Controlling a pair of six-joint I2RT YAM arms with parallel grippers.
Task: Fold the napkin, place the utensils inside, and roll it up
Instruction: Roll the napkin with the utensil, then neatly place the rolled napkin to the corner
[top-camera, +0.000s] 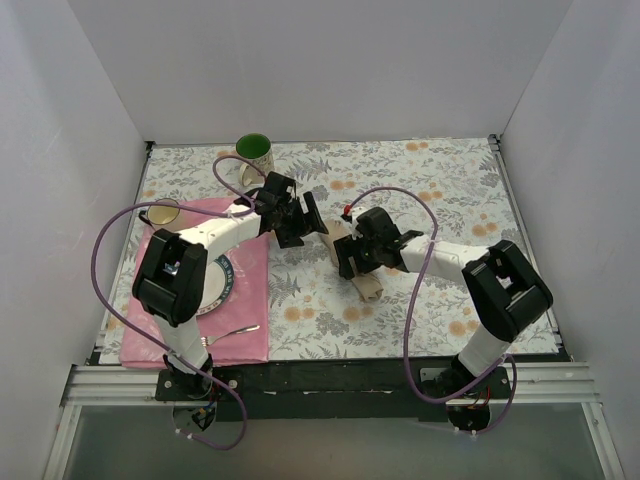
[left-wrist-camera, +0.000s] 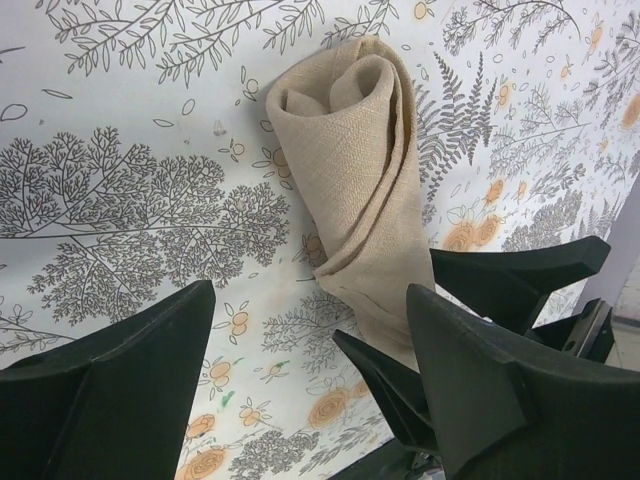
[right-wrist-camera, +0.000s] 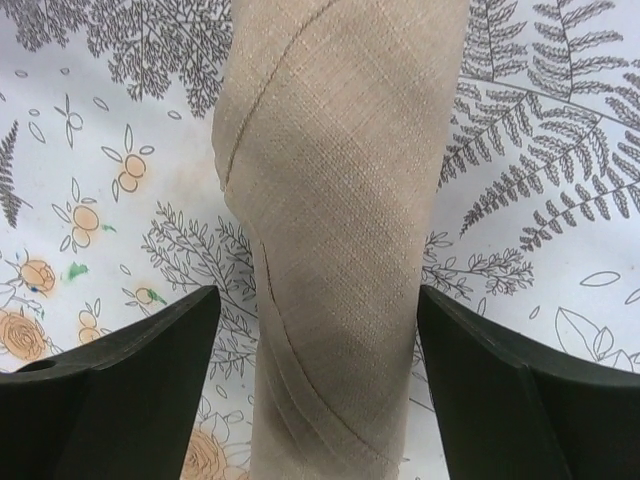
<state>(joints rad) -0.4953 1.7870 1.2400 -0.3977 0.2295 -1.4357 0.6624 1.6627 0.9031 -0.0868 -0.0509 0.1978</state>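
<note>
no legible text anywhere

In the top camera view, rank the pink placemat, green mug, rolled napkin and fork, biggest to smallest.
1. Pink placemat.
2. Rolled napkin, though partly hidden.
3. Green mug.
4. Fork, long but very thin.

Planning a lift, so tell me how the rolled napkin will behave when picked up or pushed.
The napkin is soft woven cloth, so it will probably sag if lifted by one end. Its spiral end looks loose; it may unroll unless pinched across the layers. Pushed sideways on the tablecloth, it would likely roll rather than slide.
</note>
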